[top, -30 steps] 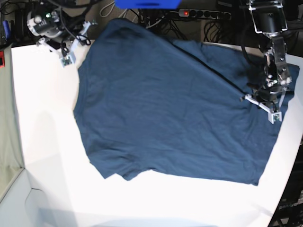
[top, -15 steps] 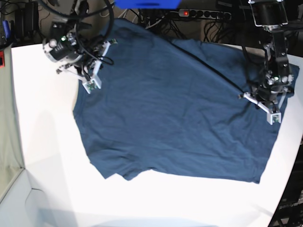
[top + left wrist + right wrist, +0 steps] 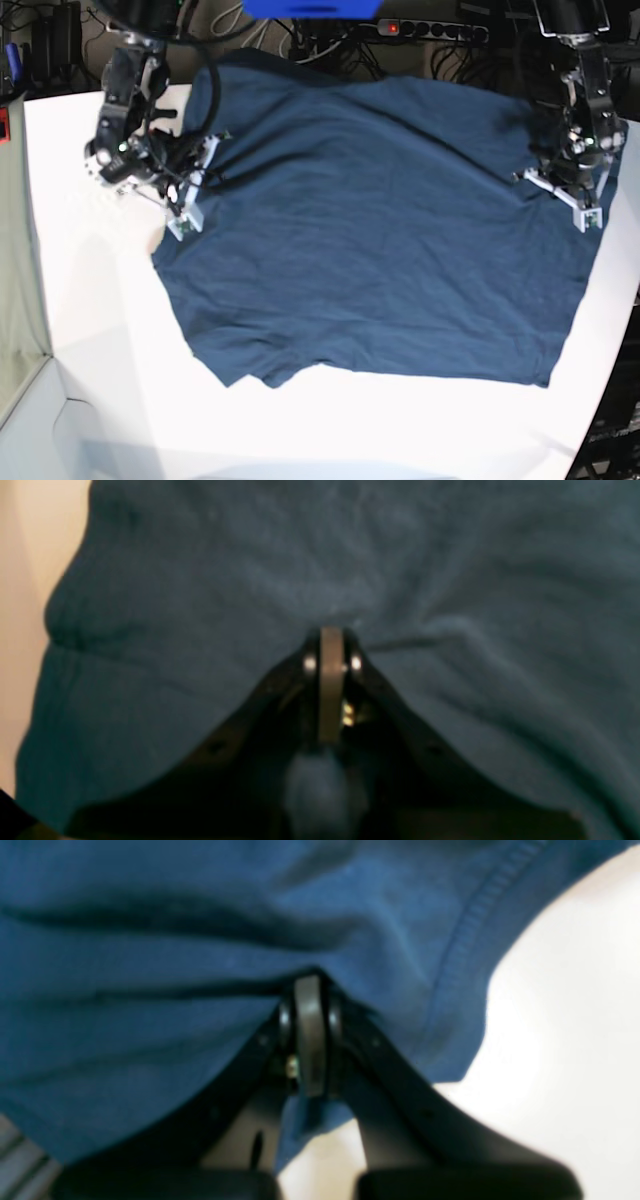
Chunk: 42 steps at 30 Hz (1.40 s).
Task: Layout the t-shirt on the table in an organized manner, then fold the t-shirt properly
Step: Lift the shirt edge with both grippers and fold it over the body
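Table (image 3: 90,330): we see a large white top with a curved edge at the lower right in the base view; bare white also shows at the right of the right wrist view and as a pale strip down the left of the left wrist view.

T-shirt (image 3: 380,230): we find the dark navy garment spread mostly flat across the middle and far part of the table, its upper edge reaching the cluttered back of the table, one lower corner near the front left and another close to the curved edge at the right. A few soft creases run from the two gripped spots toward the middle.

Right arm: we see it at the left of the base view, reaching down over the shirt's left border.

Left arm: we see it at the right of the base view, coming down on the shirt's right side.

Right gripper (image 3: 310,985): its jaws are pressed together on a pinch of t-shirt cloth just beside a stitched hem (image 3: 470,930), with table showing right next to it.

Left gripper (image 3: 331,637): its jaws are together and clamped on a fold of the t-shirt, with wrinkles radiating from the tip; the view is blurred.

Power strip (image 3: 430,30): we make out a dark strip with a red light behind the table, past the shirt's far edge.
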Motion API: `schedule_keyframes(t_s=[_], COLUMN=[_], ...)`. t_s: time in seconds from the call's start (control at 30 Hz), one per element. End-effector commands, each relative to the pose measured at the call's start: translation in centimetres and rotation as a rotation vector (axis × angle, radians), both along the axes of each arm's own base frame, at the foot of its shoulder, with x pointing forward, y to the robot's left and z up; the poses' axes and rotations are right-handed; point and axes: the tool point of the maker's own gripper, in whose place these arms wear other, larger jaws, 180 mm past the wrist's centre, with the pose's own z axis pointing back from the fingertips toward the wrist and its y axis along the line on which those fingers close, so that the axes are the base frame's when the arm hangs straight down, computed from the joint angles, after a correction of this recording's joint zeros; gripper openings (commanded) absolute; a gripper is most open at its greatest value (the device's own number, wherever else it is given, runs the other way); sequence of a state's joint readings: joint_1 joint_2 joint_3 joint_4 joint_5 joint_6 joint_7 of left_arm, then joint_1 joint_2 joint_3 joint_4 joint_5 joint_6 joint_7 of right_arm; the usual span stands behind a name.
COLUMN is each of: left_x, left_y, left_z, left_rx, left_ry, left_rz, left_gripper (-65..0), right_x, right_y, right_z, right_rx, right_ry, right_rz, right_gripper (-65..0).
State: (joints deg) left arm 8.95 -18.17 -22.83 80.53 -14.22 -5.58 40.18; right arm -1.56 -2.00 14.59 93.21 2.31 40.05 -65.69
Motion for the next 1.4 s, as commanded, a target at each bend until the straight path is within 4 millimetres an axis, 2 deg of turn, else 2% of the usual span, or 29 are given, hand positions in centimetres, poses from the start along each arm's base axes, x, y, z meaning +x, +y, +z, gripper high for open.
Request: schedule_keyframes(t_s=[0.0,0.07,0.27,0.47,0.57,0.67,0.8,0.93,1.0,1.1,1.2,1.3,1.37], left_x=[-0.1,-0.5,-0.4,1.6,3.2,4.6,6.7,7.9,8.0,7.2,6.6,5.9,5.6], left_y=[0.7,0.6,0.0,-0.4,-0.9,-0.8,-1.2,-2.4,-3.4,-4.2,-4.4,-4.4,-4.3], left_z=[0.1,-0.2,-1.1,-2.5,-3.0,-2.8,-0.6,2.9,4.5,6.1,6.5,5.9,5.6], left_rx=[0.014,0.013,-0.012,-0.072,-0.096,-0.101,-0.105,-0.109,-0.135,-0.138,-0.124,-0.121,-0.119], left_ry=[0.015,0.026,0.037,0.046,0.015,-0.023,-0.080,-0.136,-0.170,-0.192,-0.194,-0.178,-0.171], left_rz=[0.007,0.007,0.015,0.058,0.074,0.085,0.073,0.031,0.015,-0.014,-0.027,-0.026,-0.025], left_gripper=[-64.8,-64.8,-64.8,-64.8,-64.8,-64.8,-64.8,-64.8,-64.8,-64.8,-64.8,-64.8,-64.8], right_x=[0.4,1.3,4.2,6.7,8.3,9.8,11.4,10.9,9.4,6.5,3.7,0.4,-1.5], right_y=[-1.8,-3.1,-5.2,-6.0,-6.5,-7.3,-9.0,-11.6,-12.4,-11.8,-9.5,-7.0,-4.6], right_z=[0.0,0.1,0.5,0.4,0.7,1.5,3.9,7.2,8.1,8.8,8.4,7.9,7.1], right_rx=[-0.052,-0.061,-0.076,-0.046,-0.030,-0.029,-0.068,-0.153,-0.207,-0.265,-0.259,-0.233,-0.198], right_ry=[0.021,0.018,0.006,-0.045,-0.076,-0.113,-0.171,-0.205,-0.180,-0.146,-0.141,-0.131,-0.111], right_rz=[-0.023,-0.048,-0.058,-0.065,-0.071,-0.077,-0.084,-0.134,-0.148,-0.149,-0.135,-0.129,-0.098], right_gripper=[-65.0,-65.0,-65.0,-65.0,-65.0,-65.0,-65.0,-65.0,-65.0,-65.0,-62.9,-53.5,-45.9])
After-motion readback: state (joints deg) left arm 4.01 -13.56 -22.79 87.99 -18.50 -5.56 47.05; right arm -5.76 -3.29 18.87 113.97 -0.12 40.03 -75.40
